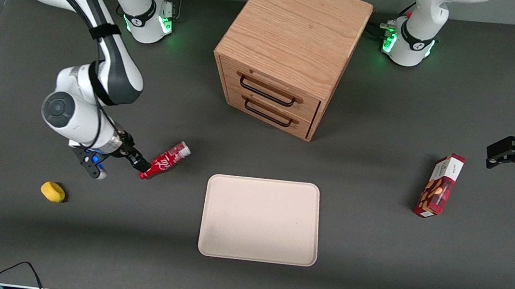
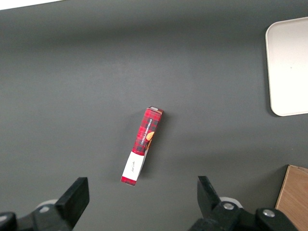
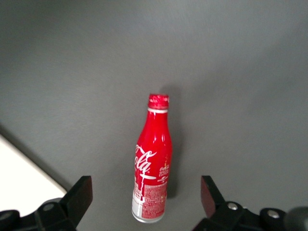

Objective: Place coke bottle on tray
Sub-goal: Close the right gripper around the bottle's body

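Observation:
The coke bottle [image 1: 166, 160] lies on its side on the dark table, a short way from the tray's corner toward the working arm's end. It is slim and red with white script, a red cap and a silvery base. The right gripper [image 1: 138, 164] hovers over it, open and empty. In the right wrist view the gripper [image 3: 145, 186] has its fingers spread wide on either side of the bottle's [image 3: 151, 168] base end, with the cap pointing away. The beige tray [image 1: 261, 220] lies flat near the table's front middle. Its corner shows in the right wrist view [image 3: 19, 168].
A wooden drawer cabinet [image 1: 287, 56] stands farther from the front camera than the tray. A yellow sponge-like lump [image 1: 53, 191] lies near the working arm's end. A red snack box [image 1: 441, 186] lies toward the parked arm's end; it also shows in the left wrist view [image 2: 142, 146].

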